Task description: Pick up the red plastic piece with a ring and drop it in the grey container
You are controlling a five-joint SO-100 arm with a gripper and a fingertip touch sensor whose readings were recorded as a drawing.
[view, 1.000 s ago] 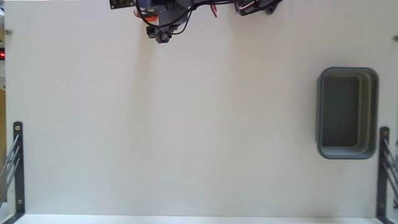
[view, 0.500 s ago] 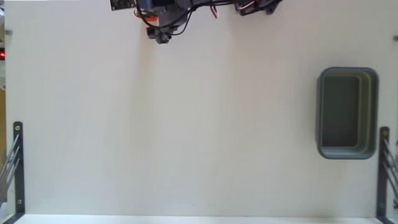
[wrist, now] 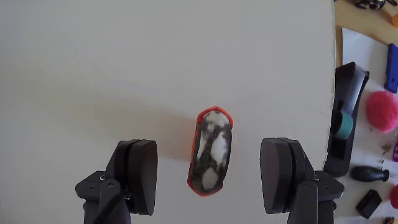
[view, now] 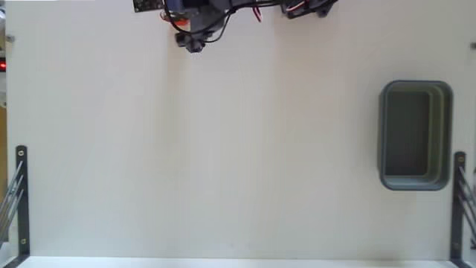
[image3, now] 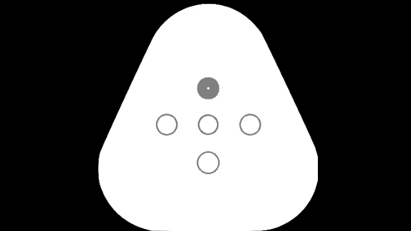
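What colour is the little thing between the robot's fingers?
Red-orange rim, mottled grey-white inside; clearest in the wrist view.

Arm mostly out of frame; clutter cropped

In the fixed view the arm (view: 197,18) is cut off by the top edge and the claw and red piece cannot be made out. In the wrist view the finger (wrist: 138,177) bases run off the bottom, and items at the right edge are cropped.

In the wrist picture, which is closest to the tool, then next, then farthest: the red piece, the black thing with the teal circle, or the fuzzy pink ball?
1. Red piece with a ring: right between the open tool's fingers.
2. Black thing with the teal circle: at the table's right edge.
3. Fuzzy pink ball: farther right still.
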